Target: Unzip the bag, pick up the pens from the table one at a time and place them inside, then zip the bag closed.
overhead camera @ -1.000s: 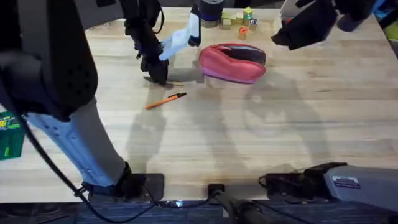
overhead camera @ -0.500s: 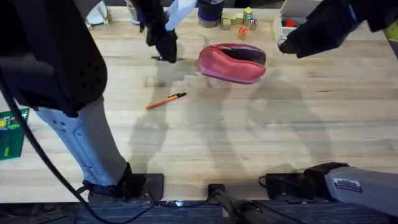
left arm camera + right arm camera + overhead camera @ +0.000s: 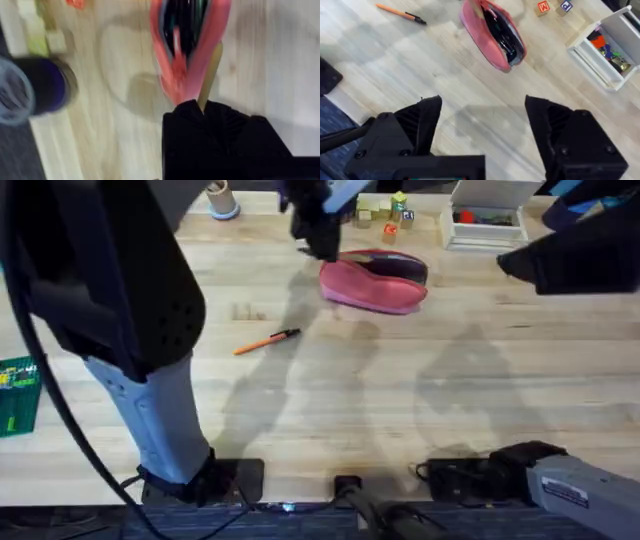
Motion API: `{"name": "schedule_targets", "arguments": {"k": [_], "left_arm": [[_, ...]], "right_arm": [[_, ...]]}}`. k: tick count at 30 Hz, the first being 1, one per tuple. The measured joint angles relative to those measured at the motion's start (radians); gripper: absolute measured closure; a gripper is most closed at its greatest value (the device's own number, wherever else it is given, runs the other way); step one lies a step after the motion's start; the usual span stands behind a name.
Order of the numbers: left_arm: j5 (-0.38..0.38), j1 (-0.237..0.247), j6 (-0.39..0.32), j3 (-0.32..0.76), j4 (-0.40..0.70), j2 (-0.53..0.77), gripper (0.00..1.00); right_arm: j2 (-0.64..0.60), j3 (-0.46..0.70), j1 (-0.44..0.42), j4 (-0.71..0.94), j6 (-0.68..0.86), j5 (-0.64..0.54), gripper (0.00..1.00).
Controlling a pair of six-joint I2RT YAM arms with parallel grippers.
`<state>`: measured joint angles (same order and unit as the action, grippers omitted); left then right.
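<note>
The pink bag (image 3: 372,288) lies unzipped at the back middle of the table (image 3: 400,410), its dark inside showing. My left gripper (image 3: 322,245) hovers at the bag's left end. In the left wrist view this gripper (image 3: 202,107) is shut on the tan-yellow pen (image 3: 211,70), which points at the open bag (image 3: 172,75). The orange pen (image 3: 267,341) lies on the table left of and nearer than the bag. Raised at the right, my right gripper (image 3: 545,265) is open (image 3: 482,115) with nothing in it, and its view looks down on the bag (image 3: 490,42) and the orange pen (image 3: 400,13).
Small toy blocks (image 3: 385,215) and a dark purple cup (image 3: 45,90) stand just behind the bag. A white tray (image 3: 470,232) with small items sits at the back right, a paper cup (image 3: 220,198) at the back left, and a green object (image 3: 15,395) at the left edge.
My left gripper rose from the table with the tan-yellow pen and moved right and back to the bag's left end. The right arm drew away to the right.
</note>
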<state>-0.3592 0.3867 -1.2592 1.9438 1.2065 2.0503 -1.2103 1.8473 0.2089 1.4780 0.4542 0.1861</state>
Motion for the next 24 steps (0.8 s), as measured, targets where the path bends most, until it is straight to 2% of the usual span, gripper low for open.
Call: {"name": "schedule_targets", "arguments": {"k": [11,15,24], "left_arm": [[-0.081,0.125,0.077,0.000,-0.246,0.000,0.958],[-0.115,0.145,0.141,0.000,-0.303,0.000,0.958],[-0.149,0.161,0.262,0.000,-0.305,0.000,0.958]], "right_arm": [[0.017,0.000,0.000,0.019,-0.002,-0.007,0.005],[0.024,0.000,0.000,0.019,-0.002,-0.007,0.005],[0.026,0.000,0.000,0.019,-0.002,-0.007,0.006]]}}
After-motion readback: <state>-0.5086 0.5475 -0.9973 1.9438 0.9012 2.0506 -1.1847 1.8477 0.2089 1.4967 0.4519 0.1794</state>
